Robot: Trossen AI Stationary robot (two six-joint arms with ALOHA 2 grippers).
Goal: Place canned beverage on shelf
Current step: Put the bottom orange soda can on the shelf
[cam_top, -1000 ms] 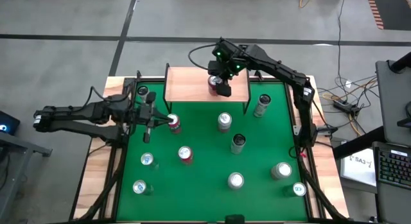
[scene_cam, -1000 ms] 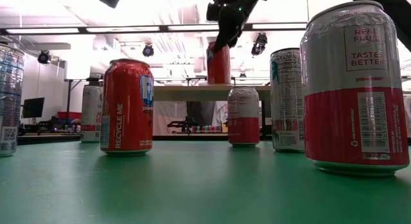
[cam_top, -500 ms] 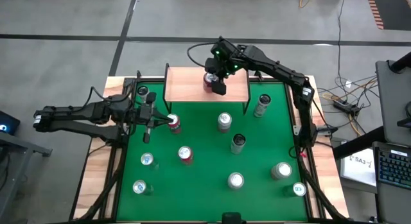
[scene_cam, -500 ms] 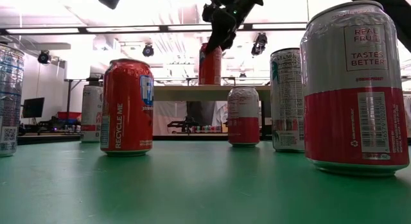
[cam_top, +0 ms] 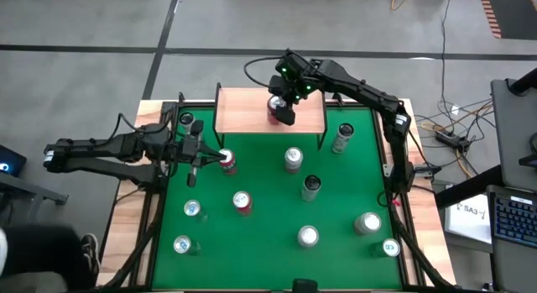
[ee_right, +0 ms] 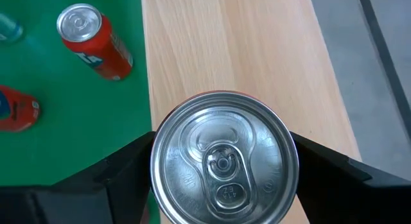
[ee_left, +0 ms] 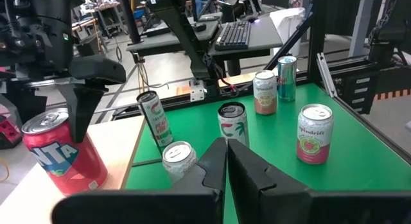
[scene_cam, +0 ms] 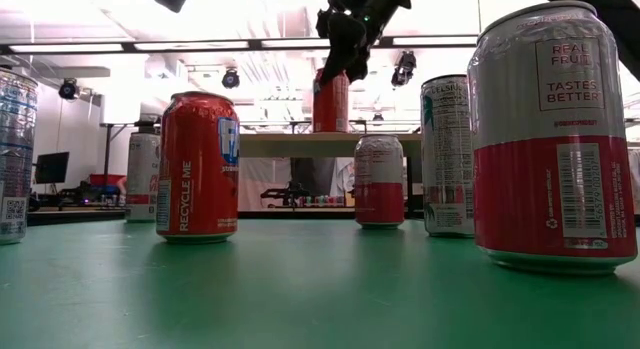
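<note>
The shelf (cam_top: 243, 115), a light wood top on black legs, stands at the table's far edge. A red can (cam_top: 273, 106) stands upright on its top; it also shows in the low view (scene_cam: 331, 107) and the left wrist view (ee_left: 61, 156). My right gripper (cam_top: 285, 108) is above it, open around it. My left gripper (cam_top: 201, 155) is shut and empty at the table's left. It is high and just left of a red and white can (cam_top: 226, 162). My right gripper has the red can's upper wall just under the rim (ee_right: 160, 153) between its two fingers (ee_right: 122, 169), one on each side. The fingers come from above, pointing down. The can is upright and its base sits on the shelf top (scene_cam: 280, 139).
Several other cans stand on the green table, among them a silver one (cam_top: 293, 159), a dark one (cam_top: 311, 187), a red one (cam_top: 242, 201) and one right of the shelf (cam_top: 342, 138). A person's shoe (cam_top: 88, 247) shows off the table's near left corner.
My right gripper has carried the red can a little toward the table's left over the shelf top, keeping it upright, and is now opening around it.
</note>
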